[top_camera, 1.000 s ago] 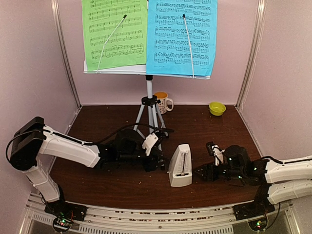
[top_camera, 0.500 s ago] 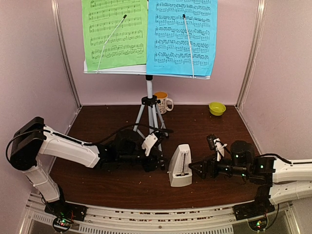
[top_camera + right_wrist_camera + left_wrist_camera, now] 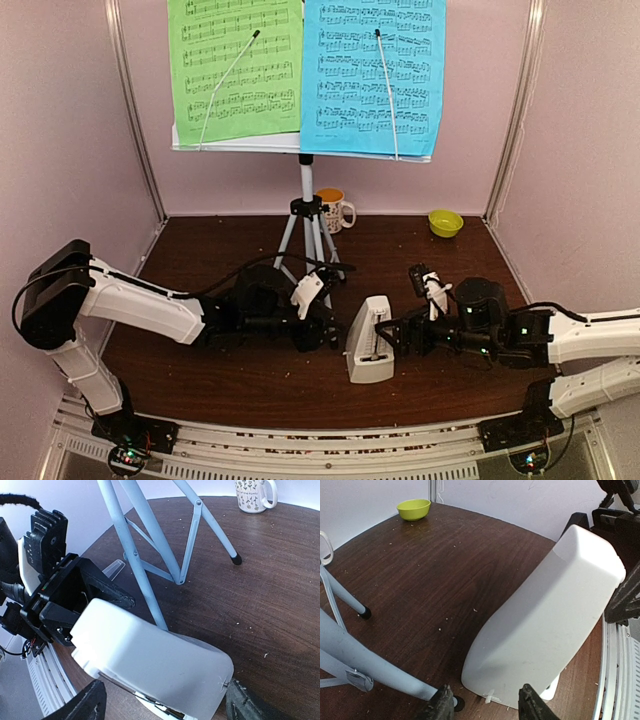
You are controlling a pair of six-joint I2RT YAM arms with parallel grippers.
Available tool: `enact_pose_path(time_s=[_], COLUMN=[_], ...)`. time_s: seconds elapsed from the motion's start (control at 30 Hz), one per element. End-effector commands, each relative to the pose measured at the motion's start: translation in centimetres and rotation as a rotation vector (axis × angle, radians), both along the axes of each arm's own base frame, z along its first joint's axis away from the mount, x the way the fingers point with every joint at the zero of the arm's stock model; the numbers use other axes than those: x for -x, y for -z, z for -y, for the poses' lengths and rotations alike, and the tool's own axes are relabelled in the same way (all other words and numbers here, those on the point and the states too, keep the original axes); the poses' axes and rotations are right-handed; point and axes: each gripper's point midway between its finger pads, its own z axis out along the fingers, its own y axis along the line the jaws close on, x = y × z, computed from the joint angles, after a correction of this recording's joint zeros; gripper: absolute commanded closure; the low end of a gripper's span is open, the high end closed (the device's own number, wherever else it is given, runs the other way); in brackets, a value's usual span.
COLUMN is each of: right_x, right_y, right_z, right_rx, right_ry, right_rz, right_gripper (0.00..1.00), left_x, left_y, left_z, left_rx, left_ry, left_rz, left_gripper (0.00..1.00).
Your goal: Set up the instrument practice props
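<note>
Brown tabletop (image 3: 200,250) beneath: right gripper (image 3: 165,705), spread wide, straddles the metronome (image 3: 150,655), likely to clasp it. Left gripper (image 3: 485,707), half-spread and pinching nothing, sits just left of it, probably bracing.

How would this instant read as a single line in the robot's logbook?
left gripper: open beside metronome base | right gripper: open, straddling metronome | green sheet, blue sheet: on music stand

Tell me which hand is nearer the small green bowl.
Right. The right hand sits at the metronome's right side, in front of the green bowl; the left hand is on the metronome's left, farther off.
</note>
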Motion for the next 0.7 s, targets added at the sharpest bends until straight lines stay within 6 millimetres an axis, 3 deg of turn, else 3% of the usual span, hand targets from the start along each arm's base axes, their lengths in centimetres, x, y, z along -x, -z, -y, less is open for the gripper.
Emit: enact_pose_path(time_s=[0.0, 0.3, 0.67], right_x=[-0.9, -0.9, 0.2], right_y=[-1.5, -1.2, -0.1], right_z=[-0.2, 0.3, 1.0], right_rx=[-0.022, -0.025, -0.027], right_ry=[0.039, 0.058, 0.027], right_rz=[0.040, 0.038, 0.022], right_gripper=[0.21, 0.49, 0.51], left_x=[-0.3, -0.3, -0.2], left_y=[-1.5, -1.4, -1.3], left_z=[0.1, 0.1, 0.1], left_rx=[0.049, 0.046, 0.042], left_ry=[-0.001, 0.000, 0.002], left_rz=[0.021, 0.022, 0.024], left_gripper=[0.55, 0.55, 0.55])
